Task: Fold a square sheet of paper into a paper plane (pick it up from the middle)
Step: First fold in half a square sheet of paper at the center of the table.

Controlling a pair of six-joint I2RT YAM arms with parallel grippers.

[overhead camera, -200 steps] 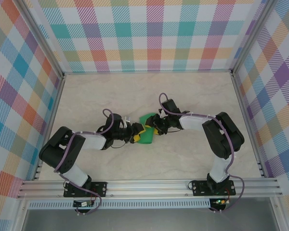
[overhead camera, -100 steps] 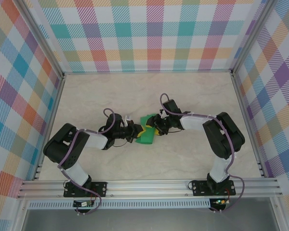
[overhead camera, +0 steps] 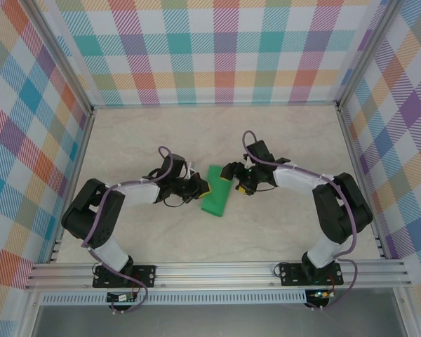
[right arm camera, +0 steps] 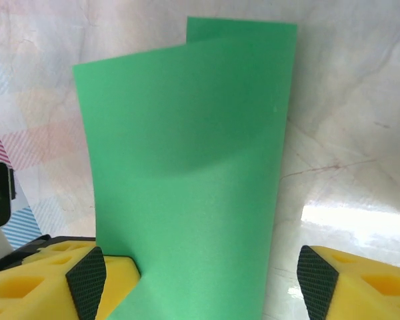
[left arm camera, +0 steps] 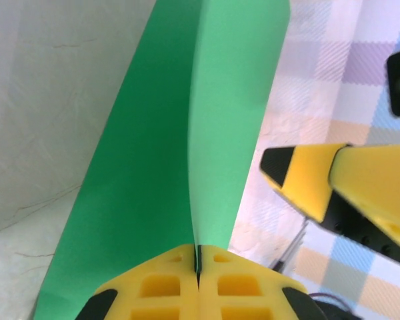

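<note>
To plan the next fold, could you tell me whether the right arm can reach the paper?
Probably yes: the paper sits between the open fingers of the right gripper, with nothing blocking it. The left gripper is shut on its edge.

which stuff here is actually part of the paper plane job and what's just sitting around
Part of the job: green sheet of paper, folded over; left gripper, shut on it; right gripper, open, the sheet between its fingers.
Just surroundings: table; checked walls; metal rail.
</note>
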